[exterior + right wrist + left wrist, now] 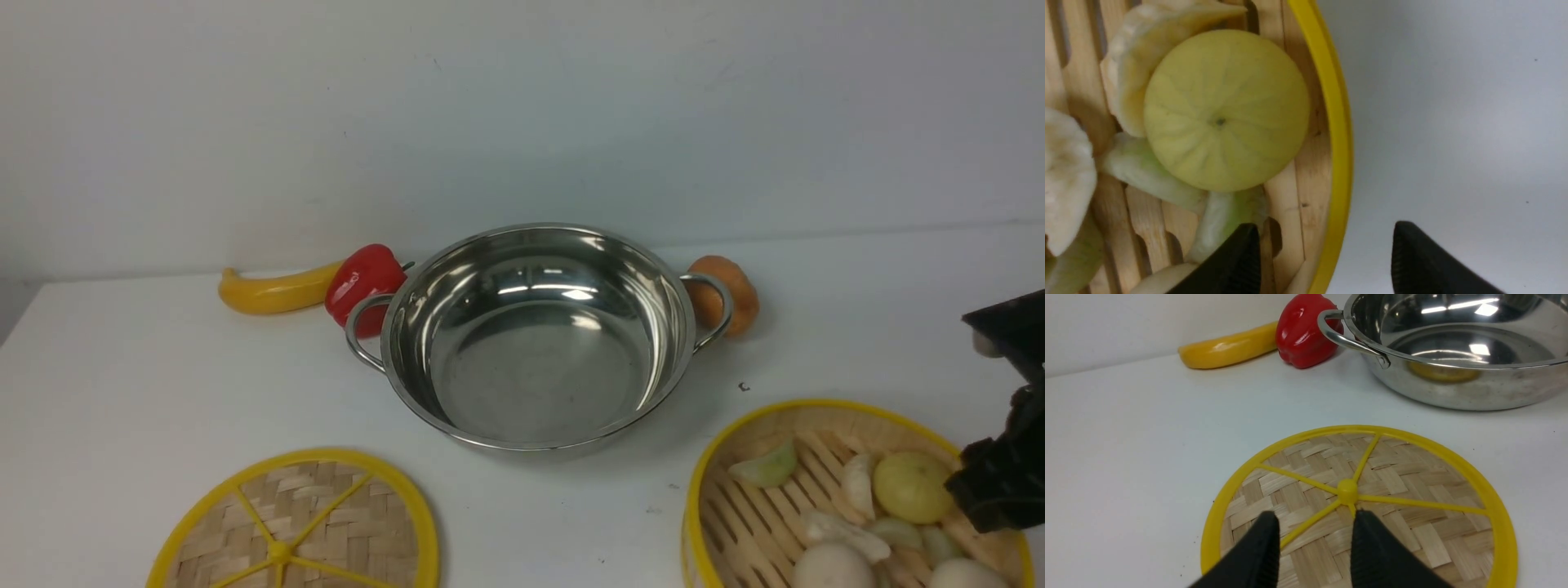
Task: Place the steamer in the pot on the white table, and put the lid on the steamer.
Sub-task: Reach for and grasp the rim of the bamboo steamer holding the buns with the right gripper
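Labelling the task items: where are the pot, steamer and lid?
pot (531, 376), front view, bare inner floor.
steamer (751, 523), front view, bare slats.
lid (1347, 486), left wrist view, centre knob.

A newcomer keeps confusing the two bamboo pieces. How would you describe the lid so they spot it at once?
Find the big steel pot at centre. Nearer the robot, on its left, lies the lid: a flat woven disc with yellow spokes and a centre knob. The steamer on the right is deeper, slatted and holds dumplings.
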Tool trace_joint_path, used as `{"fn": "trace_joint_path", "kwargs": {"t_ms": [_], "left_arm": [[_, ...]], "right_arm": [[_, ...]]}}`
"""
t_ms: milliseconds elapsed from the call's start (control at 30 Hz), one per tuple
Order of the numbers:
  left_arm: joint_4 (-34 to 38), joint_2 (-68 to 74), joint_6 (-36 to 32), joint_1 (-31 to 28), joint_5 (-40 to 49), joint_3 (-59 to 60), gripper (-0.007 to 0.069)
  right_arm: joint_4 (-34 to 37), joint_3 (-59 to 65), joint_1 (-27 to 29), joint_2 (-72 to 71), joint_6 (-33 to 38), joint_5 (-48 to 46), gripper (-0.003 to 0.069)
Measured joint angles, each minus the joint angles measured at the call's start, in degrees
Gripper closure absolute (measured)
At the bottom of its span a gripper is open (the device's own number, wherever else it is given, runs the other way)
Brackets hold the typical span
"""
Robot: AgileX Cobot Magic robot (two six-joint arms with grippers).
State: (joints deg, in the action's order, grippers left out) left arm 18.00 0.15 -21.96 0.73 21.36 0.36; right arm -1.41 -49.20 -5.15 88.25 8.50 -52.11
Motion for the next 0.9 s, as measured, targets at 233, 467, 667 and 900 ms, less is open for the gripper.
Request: {"fn": "trace_joint_path", "kwargs": {"t_ms": [233,467,667,900], "left_arm": [[0.0,0.0,0.0,0.0,0.0,0.0,0.0384],[0.0,0.0,0.0,0.0,0.0,0.0,0.0384],[0.0,0.0,0.0,0.0,0.0,0.0,0.0384],[0.0,0.0,0.0,0.0,0.0,0.0,0.0384]], "right_arm": [[5.84,0.0,4.44,2.25,5.06,1.23,0.0278],[11.21,0.0,4.53,2.86,10.09,1.38,0.0302],[10.98,0.0,4.53,2.92,10.09,1.43,0.0302],[10.98,0.0,4.53,4.71,10.09,1.43,0.0302]]}}
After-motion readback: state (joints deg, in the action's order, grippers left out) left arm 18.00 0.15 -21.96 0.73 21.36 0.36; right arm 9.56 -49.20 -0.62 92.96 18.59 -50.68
